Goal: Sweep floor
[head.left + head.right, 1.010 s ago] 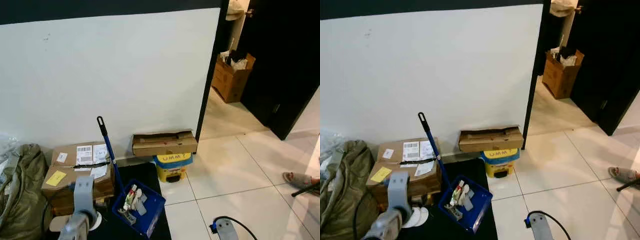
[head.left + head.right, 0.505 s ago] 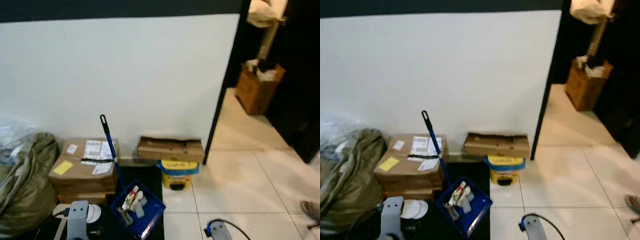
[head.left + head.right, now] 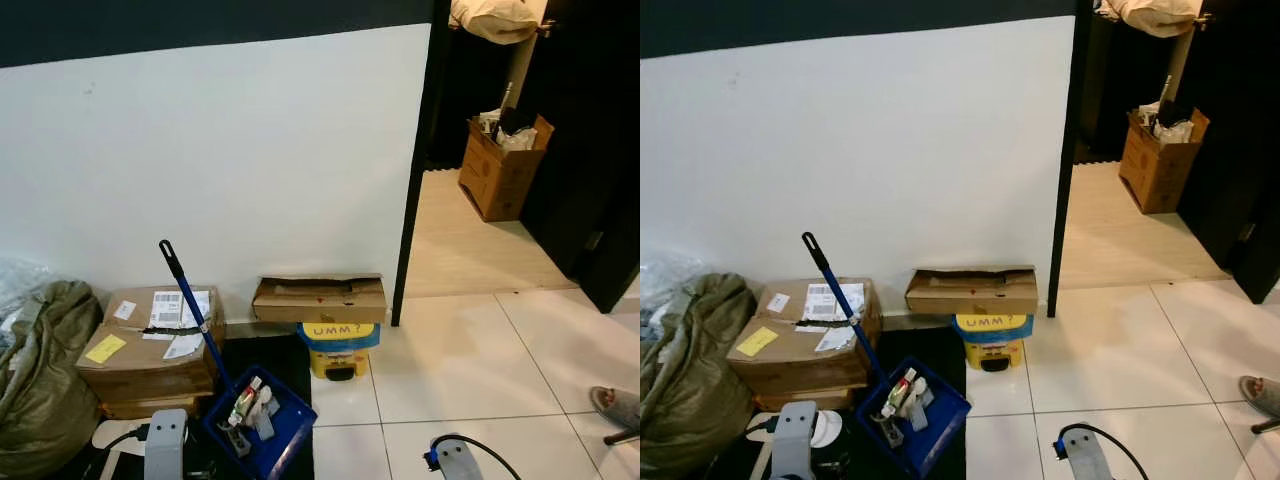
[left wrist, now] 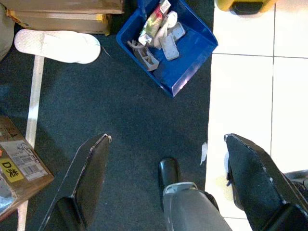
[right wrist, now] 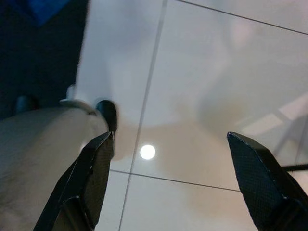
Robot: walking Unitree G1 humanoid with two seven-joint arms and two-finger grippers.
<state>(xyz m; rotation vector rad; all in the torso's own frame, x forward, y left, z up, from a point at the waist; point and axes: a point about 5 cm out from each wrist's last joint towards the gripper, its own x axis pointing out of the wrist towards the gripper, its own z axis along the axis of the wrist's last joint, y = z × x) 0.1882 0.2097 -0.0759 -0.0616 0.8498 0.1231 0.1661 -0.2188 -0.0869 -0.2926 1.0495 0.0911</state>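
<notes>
Olive bag [image 3: 40, 390] slumped at far left against the white wall [image 3: 220, 160]. Next, two stacked cardboard boxes [image 3: 145, 355] with labels; white slipper [image 4: 57, 45] on the dark mat [image 4: 120, 110] just before them. Blue dustpan [image 3: 262, 432] sits at the mat's right edge, holding scraps of litter, its long handle [image 3: 190, 305] leaning up toward the boxes. Left gripper [image 4: 166, 180] hangs over the mat, fingers spread wide, holding nothing. Flat carton [image 3: 320, 298] rests on a yellow tub [image 3: 338, 345] by the wall's foot. Right gripper [image 5: 168, 185] above white floor tiles [image 3: 470, 350], fingers likewise apart. Doorway at right, open box [image 3: 505, 165] inside. A person's sandalled foot [image 3: 615, 405] at far right
</notes>
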